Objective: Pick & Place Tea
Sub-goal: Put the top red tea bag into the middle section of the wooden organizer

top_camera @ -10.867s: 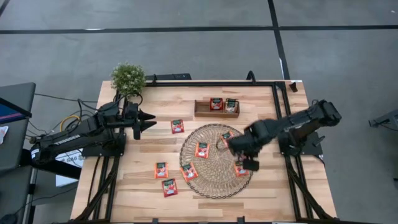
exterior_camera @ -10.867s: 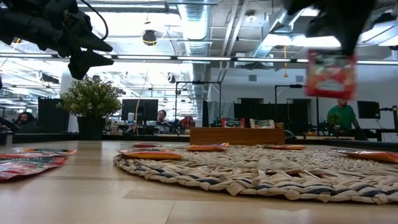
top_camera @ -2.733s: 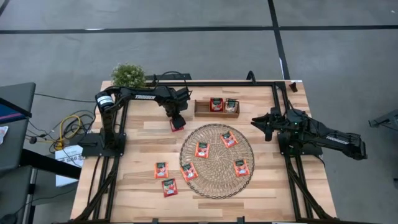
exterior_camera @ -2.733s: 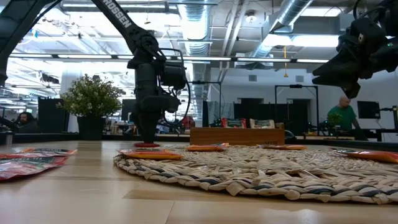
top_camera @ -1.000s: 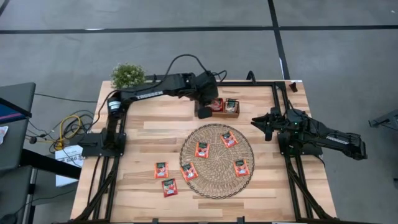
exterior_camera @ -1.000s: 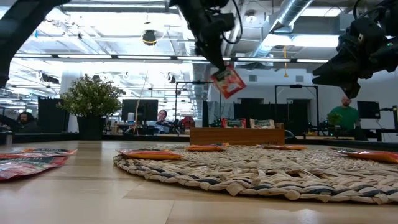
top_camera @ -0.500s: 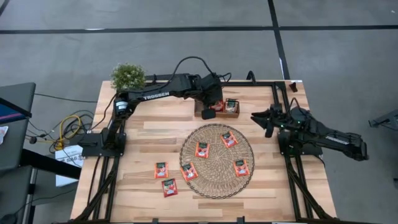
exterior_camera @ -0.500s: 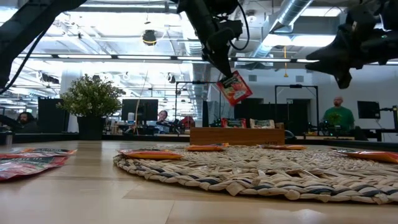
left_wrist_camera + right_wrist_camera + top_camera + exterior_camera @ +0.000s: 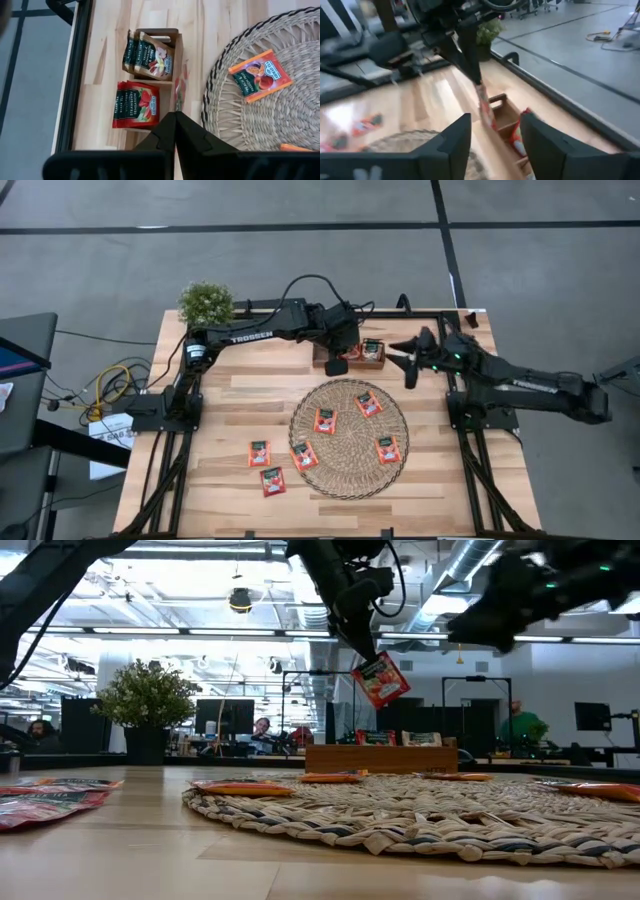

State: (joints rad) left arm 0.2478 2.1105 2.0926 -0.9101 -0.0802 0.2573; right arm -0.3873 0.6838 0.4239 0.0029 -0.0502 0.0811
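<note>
The tea sachet (image 9: 380, 679) hanging from the left gripper (image 9: 338, 361) looks light, thin and limp: in the low view it dangles tilted from one pinched corner, so it would likely flutter or twist on any quick move, and its glossy foil is probably slippery. An edge or corner is the sensible place to take hold, since a flat packet lying on wood or weave offers little else to grip. The left gripper's fingers are pressed together on that upper corner, with the packet hanging just below the fingertips, edge-on in the right wrist view. Directly beneath the gripper sits the small wooden tray (image 9: 176, 45), which already holds upright sachets in both compartments, a red one nearest the fingertips and paler ones in the compartment beyond. The sachet is above the tray and not yet touching it, and a handover to the right gripper is judged to be the step in hand. Beside the gripper, away from the tray, lies the round woven mat (image 9: 396, 439) with four more sachets flat on it. The right gripper (image 9: 409, 356) hovers near the tray's other end, its fingers (image 9: 451, 145) spread apart and holding nothing.
</note>
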